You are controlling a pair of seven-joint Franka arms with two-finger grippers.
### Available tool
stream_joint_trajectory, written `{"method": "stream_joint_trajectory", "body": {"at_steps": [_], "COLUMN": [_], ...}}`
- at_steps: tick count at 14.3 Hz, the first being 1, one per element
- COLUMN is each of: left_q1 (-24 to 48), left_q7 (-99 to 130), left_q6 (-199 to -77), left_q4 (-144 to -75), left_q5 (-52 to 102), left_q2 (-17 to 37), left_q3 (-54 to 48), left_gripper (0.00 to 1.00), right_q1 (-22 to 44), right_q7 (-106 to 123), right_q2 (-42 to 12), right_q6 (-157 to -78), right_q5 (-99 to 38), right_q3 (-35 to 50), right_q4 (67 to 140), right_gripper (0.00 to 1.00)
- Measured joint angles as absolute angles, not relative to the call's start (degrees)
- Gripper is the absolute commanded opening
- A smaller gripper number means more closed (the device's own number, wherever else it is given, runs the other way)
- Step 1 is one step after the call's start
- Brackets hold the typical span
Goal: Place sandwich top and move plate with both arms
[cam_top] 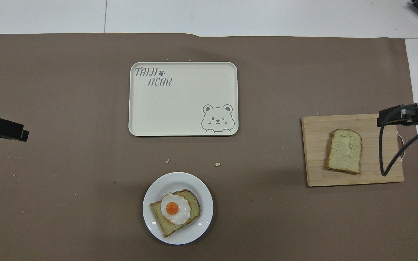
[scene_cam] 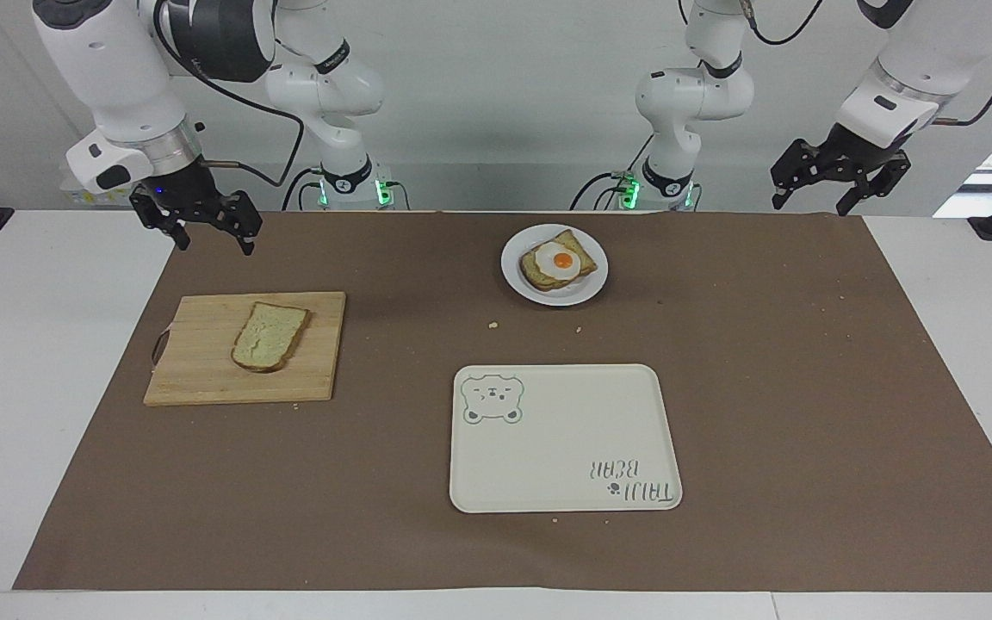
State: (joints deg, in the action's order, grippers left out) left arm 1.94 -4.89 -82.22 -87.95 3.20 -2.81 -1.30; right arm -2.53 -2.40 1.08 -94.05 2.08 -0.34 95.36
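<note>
- The right pincer (scene_cam: 210,231) hangs spread and empty in the air over the surface's edge at the right arm's end, near the cutting board (scene_cam: 203,379), likely set to fetch the bread.
- The sandwich top (scene_cam: 269,336) lies flat on that board, untouched.
- The plate (scene_cam: 517,277) carries egg toast (scene_cam: 558,262), awaiting its lid; the bear tray (scene_cam: 565,448) lies farther from the robots, probably its destination.
- The left pincer (scene_cam: 819,191) waits aloft at its own end, released, holding nothing.
</note>
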Motion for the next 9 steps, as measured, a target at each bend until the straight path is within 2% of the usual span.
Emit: {"method": "stream_joint_trajectory", "body": {"at_steps": [5, 9], "left_q1": [1.94, 1.94], "left_q7": [-4.89, -4.89], "left_q6": [-82.22, -82.22], "left_q4": [-87.95, -87.95], "left_q5": [3.20, 3.20], "left_q2": [-2.81, -2.81], "left_q3": [-1.30, -1.30], "left_gripper": [1.00, 1.00], "right_q1": [-3.21, -3.39], "right_q7": [-2.42, -2.44], "right_q2": [1.03, 1.62], "right_q6": [-95.89, -100.50], "right_q5": [2.08, 2.08], "right_q3": [-0.64, -0.64], "right_q4": [95.68, 98.88], "right_gripper": [1.00, 1.00]}}
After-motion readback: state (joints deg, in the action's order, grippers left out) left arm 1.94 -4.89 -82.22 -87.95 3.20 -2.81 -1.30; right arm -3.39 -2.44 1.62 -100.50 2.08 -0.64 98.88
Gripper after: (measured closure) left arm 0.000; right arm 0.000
